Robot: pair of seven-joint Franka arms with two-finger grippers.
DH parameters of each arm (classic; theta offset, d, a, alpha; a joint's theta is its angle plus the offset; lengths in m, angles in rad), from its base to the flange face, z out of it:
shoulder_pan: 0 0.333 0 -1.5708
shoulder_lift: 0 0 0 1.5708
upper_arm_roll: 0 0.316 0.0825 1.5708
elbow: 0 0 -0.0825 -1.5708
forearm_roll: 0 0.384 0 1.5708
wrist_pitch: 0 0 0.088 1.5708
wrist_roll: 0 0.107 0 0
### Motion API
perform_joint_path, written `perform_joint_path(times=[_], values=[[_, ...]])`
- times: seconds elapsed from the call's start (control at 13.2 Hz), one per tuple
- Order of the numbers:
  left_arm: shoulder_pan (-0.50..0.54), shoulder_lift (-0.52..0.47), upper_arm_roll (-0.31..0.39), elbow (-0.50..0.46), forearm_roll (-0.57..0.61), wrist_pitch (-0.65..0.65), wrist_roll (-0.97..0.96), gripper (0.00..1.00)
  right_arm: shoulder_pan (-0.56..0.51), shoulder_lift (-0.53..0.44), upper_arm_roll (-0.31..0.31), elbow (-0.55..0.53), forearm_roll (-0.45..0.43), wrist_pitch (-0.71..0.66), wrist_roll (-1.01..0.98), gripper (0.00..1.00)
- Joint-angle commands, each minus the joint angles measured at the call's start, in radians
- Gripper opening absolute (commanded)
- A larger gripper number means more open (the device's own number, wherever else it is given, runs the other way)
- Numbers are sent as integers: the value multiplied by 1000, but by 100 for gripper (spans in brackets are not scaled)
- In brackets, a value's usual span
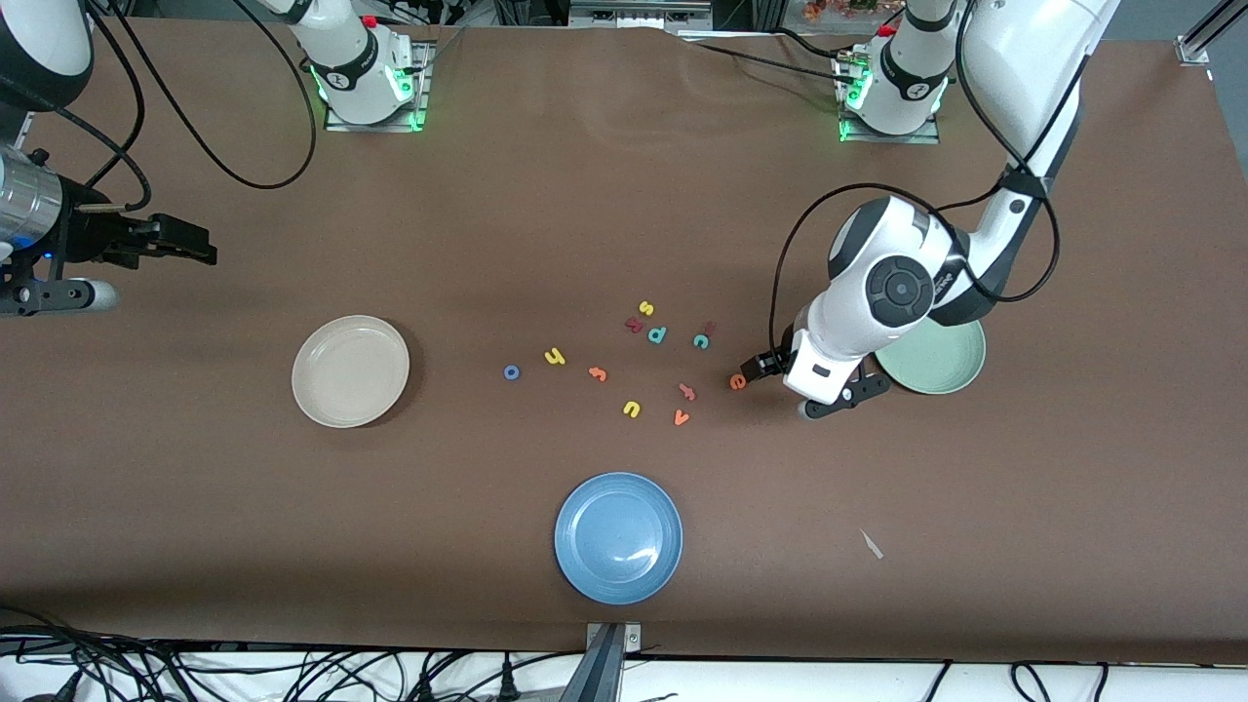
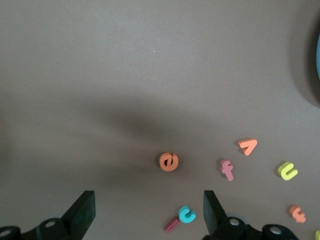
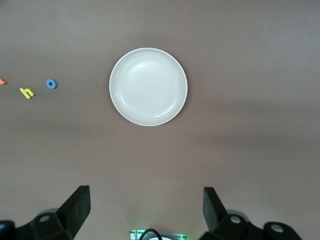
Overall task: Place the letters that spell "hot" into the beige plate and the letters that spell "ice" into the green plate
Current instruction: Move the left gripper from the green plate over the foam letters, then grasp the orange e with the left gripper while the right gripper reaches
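The worktop (image 1: 624,195) is plain brown. On it sit a cream-beige plate (image 1: 350,371), a mint-green plate (image 1: 941,363) and a blue plate (image 1: 618,537), plus an orange e (image 1: 738,382), teal c (image 1: 700,340), blue o (image 1: 511,371) and yellow h (image 1: 555,357).

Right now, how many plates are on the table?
3. The beige plate lies toward the right arm's end, the green plate toward the left arm's end, partly hidden by that arm, and the blue plate nearest the front camera.

green plate (image 1: 951,366) partly under left arm
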Motion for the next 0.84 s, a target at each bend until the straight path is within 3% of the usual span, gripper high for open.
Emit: perform_joint_path(times=[0.0,0.38,0.76], values=[[-39,36,11,12,2,43,-55,93,-4,-16,0,-12,2,9,-17,100],[-64,105,11,21,167,80,-178,94,-4,-17,-3,-13,2,0,-44,100],[-79,154,17,23,177,149,-206,89,-4,-11,-31,-15,17,11,-82,100]])
